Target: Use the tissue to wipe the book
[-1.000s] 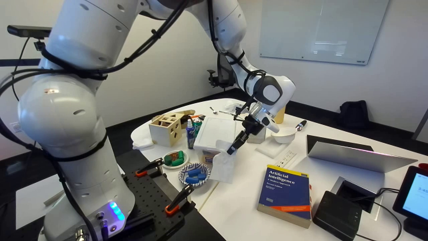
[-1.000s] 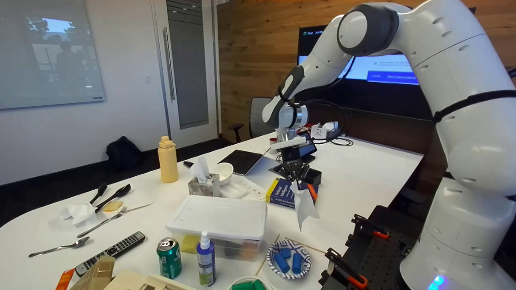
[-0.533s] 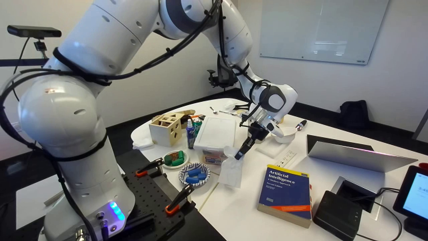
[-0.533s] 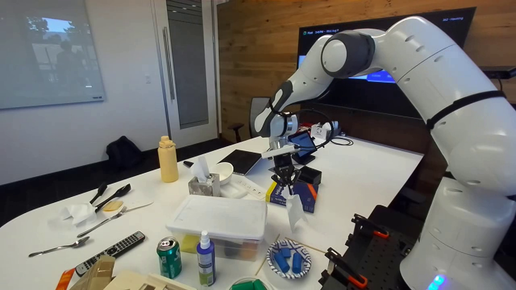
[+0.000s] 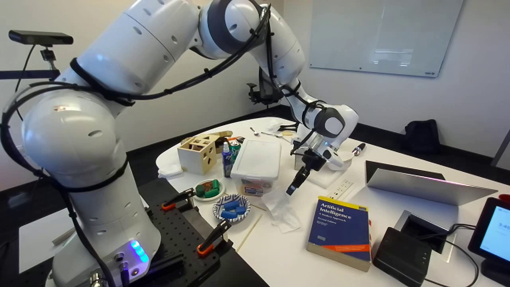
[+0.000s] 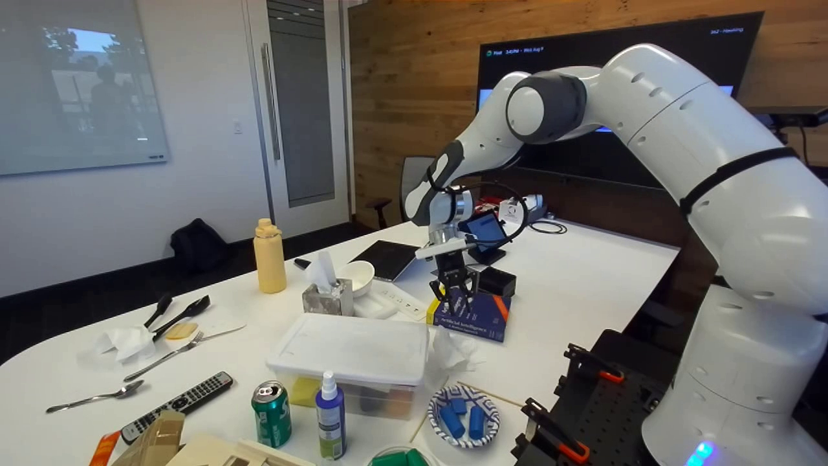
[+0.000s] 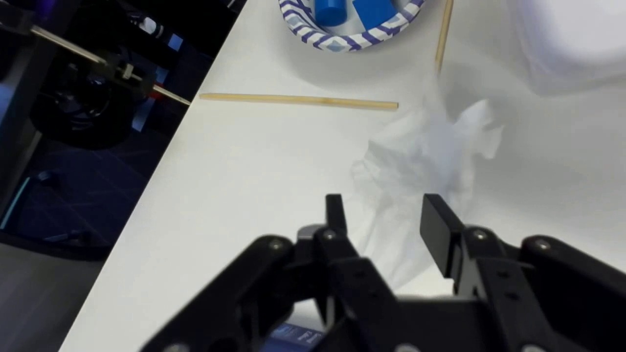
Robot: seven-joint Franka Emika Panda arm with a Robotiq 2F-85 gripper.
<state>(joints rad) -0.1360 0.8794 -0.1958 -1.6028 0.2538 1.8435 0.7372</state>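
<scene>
The white tissue (image 5: 282,213) is wrinkled and loose, low over or on the table between the patterned bowl and the book; I cannot tell whether it has fully settled. It also shows in an exterior view (image 6: 451,351) and beyond my fingers in the wrist view (image 7: 415,161). My gripper (image 5: 291,190) is open and empty, above and beside the tissue, apart from it; the wrist view shows a gap between its fingertips (image 7: 384,208). The blue Artificial Intelligence book (image 5: 340,227) lies flat on the table. In the wrist view only a corner of the book (image 7: 293,336) shows.
A lidded plastic box (image 5: 257,159) stands beside the tissue. A patterned bowl (image 5: 215,213) with blue pieces and a wooden stick (image 7: 298,99) are near it. A tissue box (image 6: 328,298), white bowl (image 6: 359,275), power strip (image 5: 342,189), laptop (image 5: 422,185) and black box (image 5: 402,255) surround the book.
My gripper has moved toward the book and down with the tissue, then opened. The tissue hung from the fingers before; now it is released and lower. The book has not moved.
</scene>
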